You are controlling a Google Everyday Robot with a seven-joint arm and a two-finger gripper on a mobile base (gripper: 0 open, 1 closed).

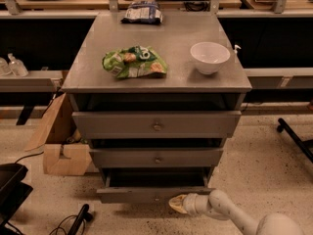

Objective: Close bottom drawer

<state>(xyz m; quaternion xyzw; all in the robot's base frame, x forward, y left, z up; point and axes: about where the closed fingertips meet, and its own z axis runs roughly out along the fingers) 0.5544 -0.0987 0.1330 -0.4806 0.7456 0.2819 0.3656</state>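
The bottom drawer [142, 194] is the lowest of three grey drawers in the cabinet. It stands pulled out a short way, with a dark gap above its front panel and a small knob at the centre. My gripper [177, 203] is low at the right part of the drawer front, touching or almost touching the panel. My white arm [230, 213] reaches in from the lower right.
The top drawer [156, 125] and middle drawer [156, 157] also stand out a little. On the cabinet top lie a green chip bag [134, 61], a white bowl [210, 57] and a blue bag [142, 12]. A cardboard box [58, 141] stands at the left.
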